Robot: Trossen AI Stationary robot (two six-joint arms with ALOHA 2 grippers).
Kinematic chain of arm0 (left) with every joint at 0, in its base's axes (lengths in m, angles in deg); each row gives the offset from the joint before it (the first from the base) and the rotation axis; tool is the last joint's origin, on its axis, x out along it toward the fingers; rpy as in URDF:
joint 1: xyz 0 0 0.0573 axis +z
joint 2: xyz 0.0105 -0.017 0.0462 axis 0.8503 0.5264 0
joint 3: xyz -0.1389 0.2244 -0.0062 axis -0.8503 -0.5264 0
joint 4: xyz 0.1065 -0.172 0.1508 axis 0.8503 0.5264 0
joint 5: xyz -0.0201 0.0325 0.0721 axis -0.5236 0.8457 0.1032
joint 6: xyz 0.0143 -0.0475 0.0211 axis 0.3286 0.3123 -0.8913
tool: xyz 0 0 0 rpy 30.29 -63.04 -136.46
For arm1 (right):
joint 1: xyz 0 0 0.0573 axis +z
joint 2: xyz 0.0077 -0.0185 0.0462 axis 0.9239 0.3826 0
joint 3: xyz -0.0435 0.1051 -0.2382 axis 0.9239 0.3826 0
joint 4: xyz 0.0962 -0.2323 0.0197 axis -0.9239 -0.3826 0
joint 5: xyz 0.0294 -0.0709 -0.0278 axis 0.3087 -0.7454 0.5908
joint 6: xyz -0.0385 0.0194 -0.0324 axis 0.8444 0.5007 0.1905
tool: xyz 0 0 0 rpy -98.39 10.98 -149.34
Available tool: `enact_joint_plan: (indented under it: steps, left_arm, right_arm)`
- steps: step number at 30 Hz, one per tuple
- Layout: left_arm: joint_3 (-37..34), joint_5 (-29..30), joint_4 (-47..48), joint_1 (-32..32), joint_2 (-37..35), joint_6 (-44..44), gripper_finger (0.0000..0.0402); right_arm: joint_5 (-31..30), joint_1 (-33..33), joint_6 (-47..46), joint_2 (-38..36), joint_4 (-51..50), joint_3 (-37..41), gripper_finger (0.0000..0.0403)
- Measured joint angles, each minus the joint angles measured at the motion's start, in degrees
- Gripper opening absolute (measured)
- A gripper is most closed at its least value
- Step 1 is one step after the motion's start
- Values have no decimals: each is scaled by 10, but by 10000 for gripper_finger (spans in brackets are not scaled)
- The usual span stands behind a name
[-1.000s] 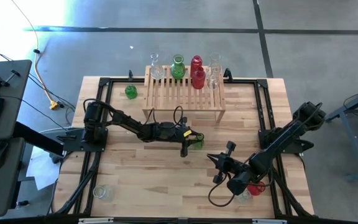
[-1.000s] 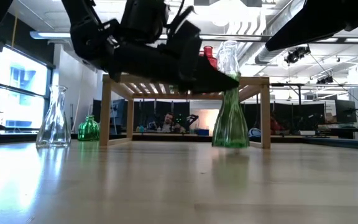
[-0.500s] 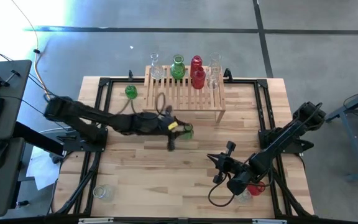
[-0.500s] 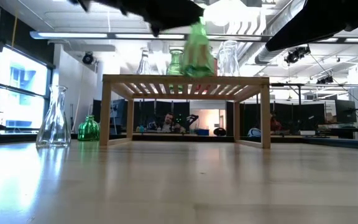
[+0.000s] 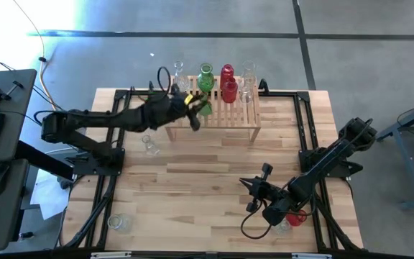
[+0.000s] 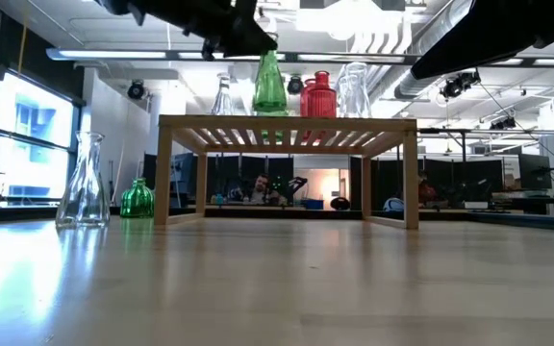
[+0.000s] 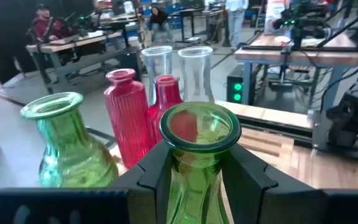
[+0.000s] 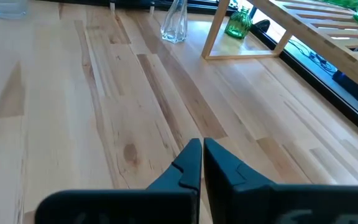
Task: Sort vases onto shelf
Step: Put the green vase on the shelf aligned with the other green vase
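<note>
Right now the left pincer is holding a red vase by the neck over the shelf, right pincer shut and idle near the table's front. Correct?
Not quite: the vase in the left pincer is green, not red. The left wrist view shows the fingers clamped on its neck, and the low view shows it over the shelf. The right pincer is indeed shut and idle near the front.

The left arm stretches across to the low light-wood slatted shelf (image 5: 214, 108), its left gripper (image 5: 195, 108) clamped on a tall green glass vase (image 6: 269, 84) above the slats. The right gripper (image 5: 249, 185), fingers together, waits well clear of that shelf.
</note>
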Motion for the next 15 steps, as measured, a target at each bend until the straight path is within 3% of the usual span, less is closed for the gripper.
enact_joint_plan:
  steps: [5,9,15]
  left_arm:
    - [49,-50,13,50,34,1,101]
    - [89,-50,62,76,68,1,101]
    - [103,-48,63,100,94,-6,101]
  right_arm:
    - [0,0,0,0,0,0,0]
    - [0,0,0,0,0,0,0]
    - [3,2,-3,0,0,0,0]
